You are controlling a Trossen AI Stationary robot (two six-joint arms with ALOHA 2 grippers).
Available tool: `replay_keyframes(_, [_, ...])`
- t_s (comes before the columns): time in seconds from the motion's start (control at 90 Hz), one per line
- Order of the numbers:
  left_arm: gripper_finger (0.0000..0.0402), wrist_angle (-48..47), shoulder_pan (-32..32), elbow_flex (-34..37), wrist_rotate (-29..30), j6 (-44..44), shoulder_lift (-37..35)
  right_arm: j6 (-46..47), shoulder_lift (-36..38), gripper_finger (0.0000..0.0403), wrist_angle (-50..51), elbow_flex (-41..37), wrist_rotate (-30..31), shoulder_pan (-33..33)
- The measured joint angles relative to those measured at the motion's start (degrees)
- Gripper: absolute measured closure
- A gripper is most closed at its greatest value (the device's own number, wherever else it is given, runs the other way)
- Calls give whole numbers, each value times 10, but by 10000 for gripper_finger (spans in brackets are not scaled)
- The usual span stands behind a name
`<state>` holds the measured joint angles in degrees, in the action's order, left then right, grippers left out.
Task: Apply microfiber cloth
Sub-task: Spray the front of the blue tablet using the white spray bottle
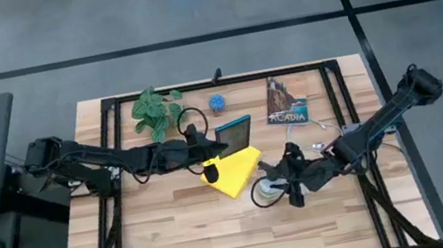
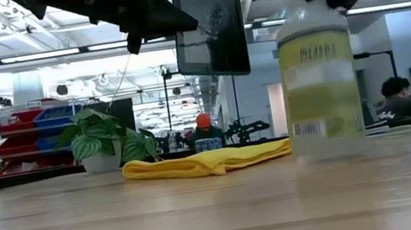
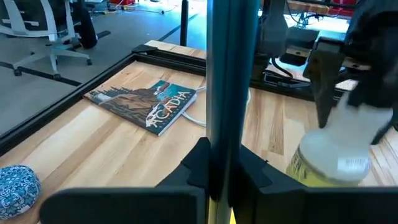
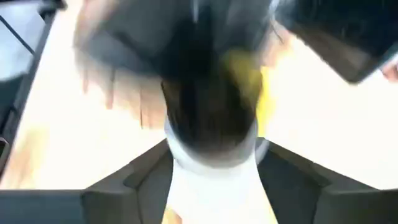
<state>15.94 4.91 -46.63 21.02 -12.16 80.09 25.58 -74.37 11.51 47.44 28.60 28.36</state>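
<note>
The left end effector (image 1: 208, 151) is clamped on the edge of the tablet (image 1: 235, 132), holding it off the desk (image 1: 178, 239) with the screen standing nearly upright, as the low view shows. Directly under it, at about 5 o'clock from that end effector in the high view, the cloth (image 1: 234, 173) lies flat on the desk, untouched and free of both arms. At 3 o'clock from the cloth, just beside its edge, the right end effector (image 1: 279, 185) is closed round the neck of the bottle (image 1: 265, 192), which stands on the desk. To wipe well, I judge the right arm should first let the bottle go where it stands steady, then move toward 9 o'clock and pinch the cloth near its middle so enough fabric bunches into a pad. The left arm should keep the tablet firm and turn the screen toward the cloth. The cloth is floppy; a corner grip would likely let it trail and drag. A book (image 1: 285, 102) and a plant (image 1: 156, 110) lie well apart at 12 o'clock.
</note>
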Motion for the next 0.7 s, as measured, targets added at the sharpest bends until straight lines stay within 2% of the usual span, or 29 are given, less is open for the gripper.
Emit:
replay_keyframes(0.122, [391, 0, 0, 0, 0, 0, 0, -10, 0, 179, -23, 0, 9, -2])
replay_keyframes(0.433, [391, -3, 1, 0, 0, 0, 0, -20, 0, 223, -21, 0, 14, -8])
replay_keyframes(0.7, [391, -3, 1, 0, 0, 0, 0, -84, 0, 210, -79, 0, 14, -8])
